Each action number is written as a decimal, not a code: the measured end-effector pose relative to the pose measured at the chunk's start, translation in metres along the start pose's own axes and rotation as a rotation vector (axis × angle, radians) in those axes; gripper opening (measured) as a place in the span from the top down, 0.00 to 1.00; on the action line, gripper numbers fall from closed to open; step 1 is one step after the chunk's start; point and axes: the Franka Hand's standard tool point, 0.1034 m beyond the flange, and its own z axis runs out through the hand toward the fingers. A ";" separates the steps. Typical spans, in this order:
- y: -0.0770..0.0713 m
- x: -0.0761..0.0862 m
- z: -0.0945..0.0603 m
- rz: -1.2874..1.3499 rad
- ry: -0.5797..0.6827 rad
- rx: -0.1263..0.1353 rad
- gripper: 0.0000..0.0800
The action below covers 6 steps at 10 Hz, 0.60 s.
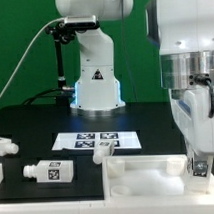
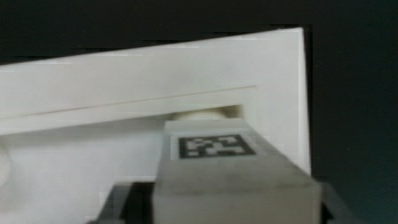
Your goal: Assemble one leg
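1. The claw hangs over the corner of the white tray-shaped part at the exterior view's right.
2. In the wrist view its fingers are clamped on a leg, tag facing the camera.
3. The held leg's far end sits against the tray's raised rim, right at the inner corner.
4. A second leg lies on the black table, well apart from the claw, toward the exterior view's left.
5. The marker board lies flat beyond the tray.

Robotics lab: marker board (green backdrop), fixed arm.
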 end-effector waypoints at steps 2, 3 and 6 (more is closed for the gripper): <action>0.000 0.001 0.000 -0.088 0.005 -0.001 0.28; 0.001 0.001 0.001 -0.244 0.007 -0.003 0.22; 0.003 -0.002 0.002 -0.734 0.021 -0.015 0.19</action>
